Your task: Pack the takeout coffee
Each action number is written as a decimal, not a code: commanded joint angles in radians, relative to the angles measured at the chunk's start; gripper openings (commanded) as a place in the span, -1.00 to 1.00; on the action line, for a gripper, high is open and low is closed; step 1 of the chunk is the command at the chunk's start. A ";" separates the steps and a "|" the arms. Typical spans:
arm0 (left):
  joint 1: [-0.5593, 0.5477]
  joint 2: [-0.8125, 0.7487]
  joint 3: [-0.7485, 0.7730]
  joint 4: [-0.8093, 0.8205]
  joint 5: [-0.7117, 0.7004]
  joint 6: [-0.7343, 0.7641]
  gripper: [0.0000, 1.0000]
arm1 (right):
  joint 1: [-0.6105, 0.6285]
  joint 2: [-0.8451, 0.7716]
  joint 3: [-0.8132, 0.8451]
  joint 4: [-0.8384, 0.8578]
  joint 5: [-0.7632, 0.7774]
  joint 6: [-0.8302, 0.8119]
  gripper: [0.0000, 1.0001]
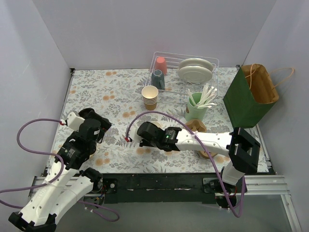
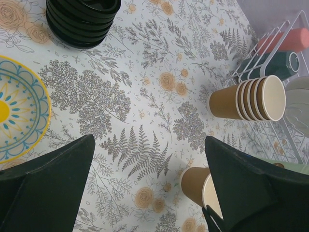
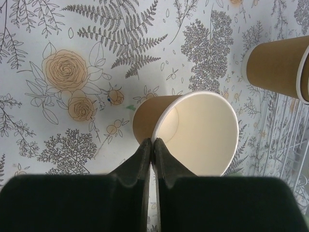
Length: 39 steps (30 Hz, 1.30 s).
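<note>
**Cup unlidded, bag not yet reached**

The single kraft cup (image 3: pixel 186 133) sits on the floral table cover (image 1: pixel 106 92) near the middle, close to the cup stack (image 1: pixel 150 96) and well apart from the green paper bag (image 1: pixel 251 94) at far right. It has no lid and looks empty inside.

The right gripper (image 3: pixel 153 142) has its fingers all but pressed together, nipping the cup's rim wall. The left gripper (image 2: pixel 149 140) is spread wide over bare cloth, holding nothing. The black lid stack (image 2: pixel 82 19) lies off to the left.

Judgement: early days. A lid has to be fitted, then the cup carried over and lowered into the bag.
</note>
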 commanded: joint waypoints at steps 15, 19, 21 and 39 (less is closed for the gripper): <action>0.044 0.356 0.219 -0.065 -0.241 -0.084 0.80 | 0.007 -0.225 -0.033 0.053 -0.134 0.084 -0.21; 0.206 0.481 0.296 -0.018 -0.180 0.059 0.66 | 0.007 -0.352 -0.074 0.087 -0.161 0.127 -0.23; 0.356 0.543 0.328 -0.002 -0.079 0.097 0.61 | 0.007 -0.430 -0.103 0.105 -0.167 0.151 -0.24; 0.751 0.735 0.238 0.311 0.258 0.321 0.14 | 0.007 -0.685 -0.248 0.173 -0.160 0.200 -0.32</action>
